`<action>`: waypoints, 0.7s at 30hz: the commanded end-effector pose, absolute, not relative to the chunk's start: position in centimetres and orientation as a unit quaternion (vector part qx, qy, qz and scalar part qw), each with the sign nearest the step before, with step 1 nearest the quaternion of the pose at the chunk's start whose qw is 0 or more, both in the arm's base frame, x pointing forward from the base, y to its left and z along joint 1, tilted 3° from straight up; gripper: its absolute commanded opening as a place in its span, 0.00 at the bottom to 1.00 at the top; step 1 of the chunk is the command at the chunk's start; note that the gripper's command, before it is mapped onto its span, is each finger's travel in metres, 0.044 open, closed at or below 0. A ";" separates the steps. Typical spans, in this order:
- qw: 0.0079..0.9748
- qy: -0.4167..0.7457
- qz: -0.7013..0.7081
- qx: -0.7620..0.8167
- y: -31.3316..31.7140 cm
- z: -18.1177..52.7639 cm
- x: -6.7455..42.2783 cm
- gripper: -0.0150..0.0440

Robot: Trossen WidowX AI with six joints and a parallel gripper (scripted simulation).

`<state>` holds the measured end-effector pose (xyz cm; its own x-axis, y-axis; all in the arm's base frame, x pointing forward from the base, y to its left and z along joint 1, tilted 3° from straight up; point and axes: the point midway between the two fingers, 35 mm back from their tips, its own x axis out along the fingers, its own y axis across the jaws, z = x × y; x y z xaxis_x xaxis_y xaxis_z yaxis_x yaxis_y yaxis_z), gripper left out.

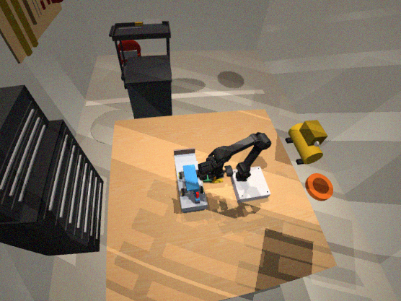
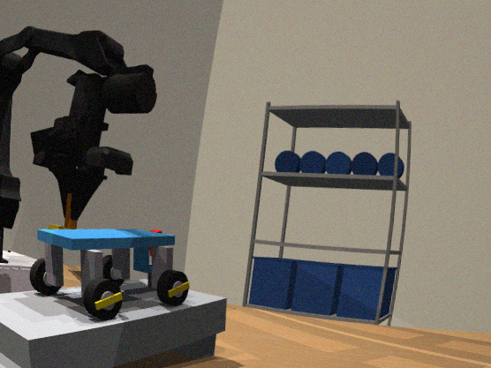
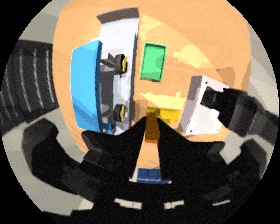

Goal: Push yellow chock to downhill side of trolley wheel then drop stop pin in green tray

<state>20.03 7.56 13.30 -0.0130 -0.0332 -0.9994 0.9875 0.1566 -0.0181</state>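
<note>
Yellow chock with orange handle, seen from the wrist camera directly between the dark fingers of the gripper. The gripper is closed narrowly on the handle; the yellow body shows just beyond the fingertips. In the exterior view the orange handle runs down out of the gripper to a sliver of yellow at the far edge of the trolley's blue deck, so the chock sits behind the trolley from that side; whether it touches a wheel cannot be told.

The trolley stands on the grey ramp, its black wheels marked with yellow bars. The red head of the stop pin peeks over the deck at the trolley's right end in the exterior view; from above, the stop pin sits at the trolley's near end.

The green tray lies on the desk beside the ramp, beyond the chock in the wrist view. The arm's white base plate lies on the far side of the chock from the trolley.
</note>
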 end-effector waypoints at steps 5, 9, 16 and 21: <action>0.545 0.531 -0.470 0.447 5.0 13.3 21.1 0.25; 0.546 0.531 -0.470 0.446 3.7 13.2 21.6 0.25; 0.546 0.530 -0.471 0.446 1.5 13.2 22.4 0.25; 0.547 0.530 -0.471 0.446 -0.3 13.2 23.1 0.25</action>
<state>22.55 0.77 13.20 -0.0060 -0.0372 -0.9993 0.9875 0.1571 -0.0118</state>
